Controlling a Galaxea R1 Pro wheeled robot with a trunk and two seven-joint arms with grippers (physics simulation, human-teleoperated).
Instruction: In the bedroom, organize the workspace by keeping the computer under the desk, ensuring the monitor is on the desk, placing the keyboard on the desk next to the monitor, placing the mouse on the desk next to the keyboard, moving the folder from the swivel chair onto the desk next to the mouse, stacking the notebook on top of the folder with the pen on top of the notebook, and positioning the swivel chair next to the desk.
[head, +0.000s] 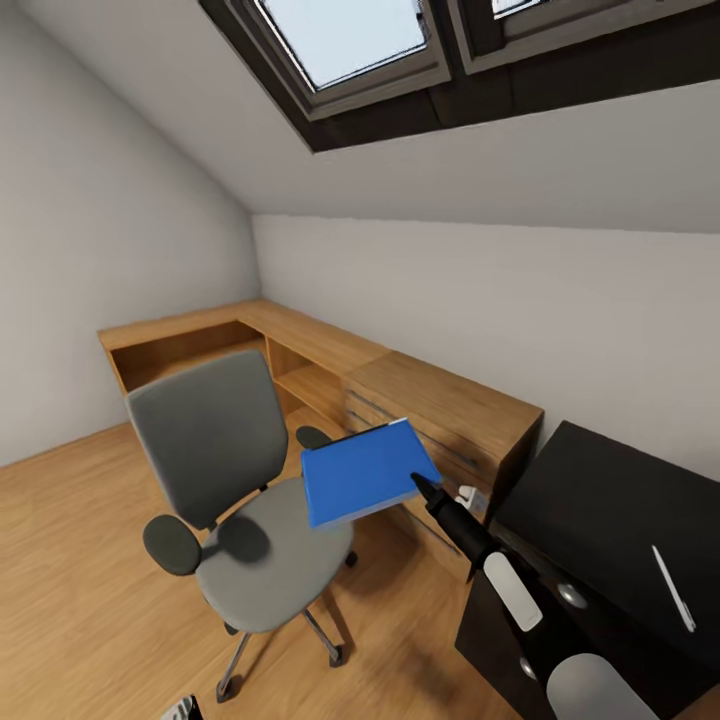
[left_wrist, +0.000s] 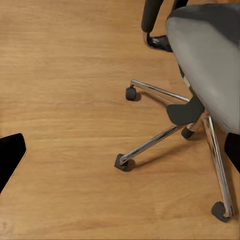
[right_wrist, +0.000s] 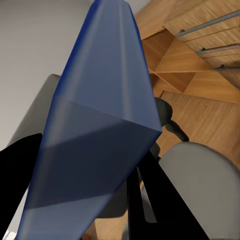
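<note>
The bright blue folder (head: 365, 472) hangs tilted in the air above the right side of the grey swivel chair (head: 235, 480) seat, clear of the cushion. My right gripper (head: 424, 489) is shut on the folder's right edge. In the right wrist view the folder (right_wrist: 95, 125) sits between the two black fingers (right_wrist: 162, 200). The black desk (head: 600, 490) stands at the lower right, with the light pen (head: 673, 587) lying on its top. My left gripper (left_wrist: 120, 155) is open, low over the floor beside the chair's chrome base (left_wrist: 165, 135).
A light wooden dresser and corner shelf unit (head: 440, 410) runs along the wall behind the chair. Skylights (head: 350, 40) sit in the sloped ceiling. The desk's drawer front with silver knobs (head: 571, 594) faces the chair. Wood floor (head: 80, 560) lies open to the left.
</note>
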